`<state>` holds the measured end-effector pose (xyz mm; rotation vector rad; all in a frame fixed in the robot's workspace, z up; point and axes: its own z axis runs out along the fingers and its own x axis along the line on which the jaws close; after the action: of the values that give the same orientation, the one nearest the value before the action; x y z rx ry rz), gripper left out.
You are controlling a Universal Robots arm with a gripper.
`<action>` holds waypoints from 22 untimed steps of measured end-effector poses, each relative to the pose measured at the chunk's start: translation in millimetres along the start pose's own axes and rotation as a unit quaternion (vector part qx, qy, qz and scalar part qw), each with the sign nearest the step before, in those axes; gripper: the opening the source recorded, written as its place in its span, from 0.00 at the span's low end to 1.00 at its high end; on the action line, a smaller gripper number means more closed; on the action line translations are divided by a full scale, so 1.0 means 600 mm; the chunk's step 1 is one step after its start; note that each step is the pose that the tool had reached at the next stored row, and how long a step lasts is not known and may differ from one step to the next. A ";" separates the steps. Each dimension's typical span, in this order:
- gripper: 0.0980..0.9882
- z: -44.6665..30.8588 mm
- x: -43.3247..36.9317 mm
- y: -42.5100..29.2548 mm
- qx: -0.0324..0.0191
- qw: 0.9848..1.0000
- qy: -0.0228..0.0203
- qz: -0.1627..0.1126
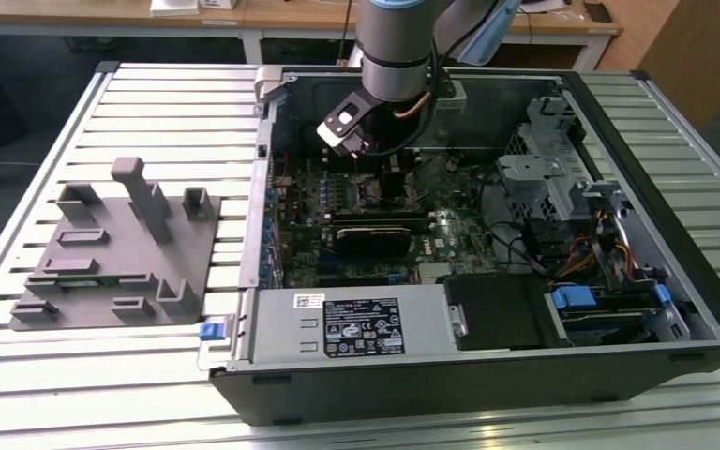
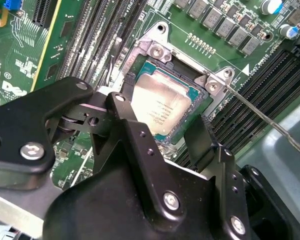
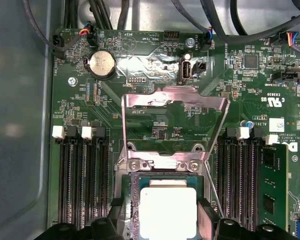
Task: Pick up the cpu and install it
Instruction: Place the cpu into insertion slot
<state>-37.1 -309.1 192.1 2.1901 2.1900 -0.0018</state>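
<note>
The cpu (image 2: 157,107), a small square chip with a pale silvery top, lies flat in the socket (image 2: 157,47) on the green motherboard; in the first wrist view the cpu (image 3: 167,210) sits just below the raised metal load plate (image 3: 172,100). My gripper (image 2: 162,125) is down over it, with its black fingers (image 2: 197,137) open on either side of the chip, not touching it. The gripper (image 3: 165,222) straddles the chip in both wrist views. The thin socket lever (image 2: 262,117) stands swung out to one side. In the exterior view the arm (image 1: 392,66) reaches down into the open computer case.
Memory slots (image 3: 82,180) flank the socket, with a green memory stick (image 3: 272,185) in one. A black block (image 1: 367,239) sits mid-board, a power supply (image 1: 348,323) by the case's front wall, and drive cages (image 1: 561,178) at the exterior view's right. A grey fixture (image 1: 116,253) lies outside the case.
</note>
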 end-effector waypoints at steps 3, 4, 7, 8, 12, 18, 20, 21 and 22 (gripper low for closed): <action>0.65 0.000 0.001 0.000 0.000 1.000 0.000 0.000; 0.65 0.000 0.001 0.000 0.000 1.000 0.000 0.000; 0.65 0.001 0.003 0.001 0.000 1.000 0.001 0.000; 0.65 0.001 0.003 0.001 0.000 1.000 0.001 0.000; 0.65 0.001 0.003 0.001 0.000 1.000 0.000 0.001; 0.65 0.001 0.003 0.001 0.000 1.000 -0.002 0.001; 0.65 0.001 0.003 0.001 0.000 1.000 -0.005 0.001; 0.65 0.001 0.003 0.001 0.000 1.000 -0.007 0.001; 0.65 0.001 0.003 0.001 0.000 1.000 -0.007 0.001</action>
<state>-36.7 -307.3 191.4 2.1851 2.1814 -0.0168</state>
